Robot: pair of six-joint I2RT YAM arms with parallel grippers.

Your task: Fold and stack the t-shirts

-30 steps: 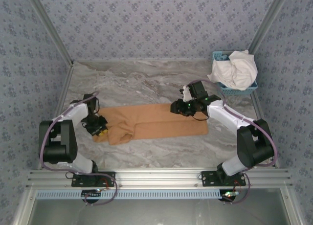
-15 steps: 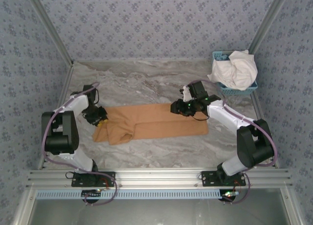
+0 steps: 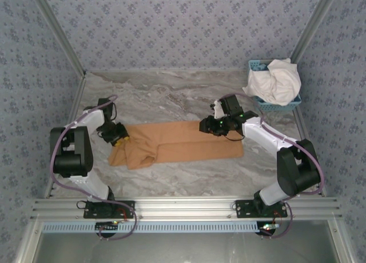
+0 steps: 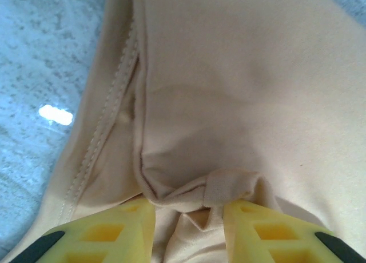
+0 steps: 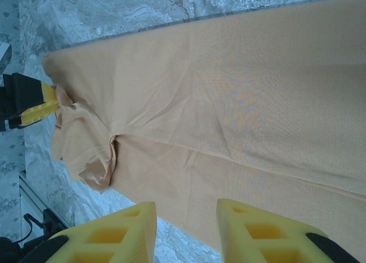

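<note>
The tan-orange t-shirt [image 3: 189, 143] lies on the table folded into a long band, with its print hidden. Its left end is rumpled. My left gripper [image 3: 118, 136] sits at the far left corner of that end. In the left wrist view the left gripper [image 4: 189, 208] is open, and a bunched fold of the tan-orange shirt [image 4: 240, 74] lies between its yellow fingers [image 4: 114, 234]. My right gripper [image 3: 205, 126] hovers open over the band's far edge, and in the right wrist view the right gripper [image 5: 186, 211] holds nothing above the cloth [image 5: 229, 103]. The white t-shirt [image 3: 275, 80] is heaped in the basket.
The light-blue basket [image 3: 281, 106] stands at the back right corner of the marble table [image 3: 171, 94]. Patterned walls and metal posts close in the sides. In the right wrist view a finger of the left gripper [image 5: 37, 110] touches the shirt's corner.
My left gripper has moved from the near side of the shirt's left end to its far left corner. The left end is still rumpled. The right arm has not moved.
</note>
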